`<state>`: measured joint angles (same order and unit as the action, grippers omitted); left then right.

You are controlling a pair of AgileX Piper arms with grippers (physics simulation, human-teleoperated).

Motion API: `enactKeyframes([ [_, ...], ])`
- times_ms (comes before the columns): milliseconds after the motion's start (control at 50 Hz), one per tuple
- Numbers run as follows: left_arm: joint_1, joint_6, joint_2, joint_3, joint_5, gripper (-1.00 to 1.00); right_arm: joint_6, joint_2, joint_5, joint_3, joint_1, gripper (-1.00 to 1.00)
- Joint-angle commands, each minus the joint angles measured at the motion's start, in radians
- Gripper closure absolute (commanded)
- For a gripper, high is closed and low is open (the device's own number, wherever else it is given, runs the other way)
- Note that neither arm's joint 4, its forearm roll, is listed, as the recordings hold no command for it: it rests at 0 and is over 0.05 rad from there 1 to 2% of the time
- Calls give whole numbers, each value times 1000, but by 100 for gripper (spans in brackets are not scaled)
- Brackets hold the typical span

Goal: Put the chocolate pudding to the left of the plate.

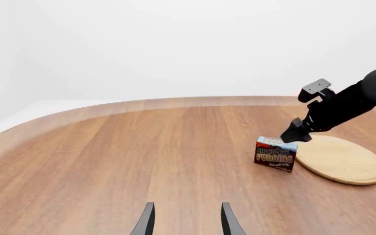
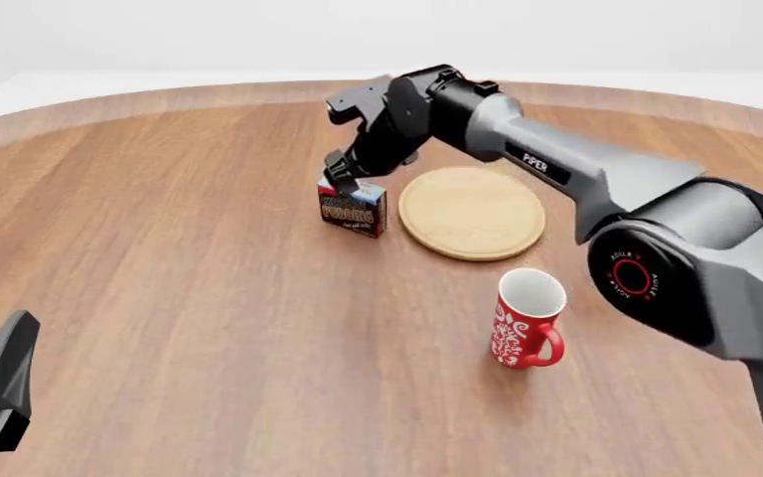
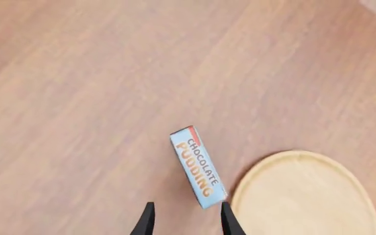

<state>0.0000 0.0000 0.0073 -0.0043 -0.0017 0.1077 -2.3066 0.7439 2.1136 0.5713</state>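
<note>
Pudding carton standing just left of the wooden plate

The small rectangular chocolate pudding carton (image 2: pixel 353 209), dark brown and red on its front with a light blue top (the lettering "CHOCOLATE PUDDING" is readable), stands upright on the table, turned a little at an angle. The flat round light-wood plate (image 2: pixel 472 212) with a slightly raised rim lies just beside it on the right, seemingly with a narrow gap between them.
</note>
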Motion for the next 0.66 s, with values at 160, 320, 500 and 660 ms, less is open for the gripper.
enactKeyframes([
  [160, 0, 0, 0, 0, 0, -100, -17, 269, -148, -338, 32, -100],
  [320, 0, 0, 0, 0, 0, -100, -29, 460, -228, -528, 79, -100],
  [500, 0, 0, 0, 0, 0, -100, -25, 600, -260, -637, 94, -100],
  [660, 0, 0, 0, 0, 0, -100, -54, 740, -326, -769, 123, -100],
])
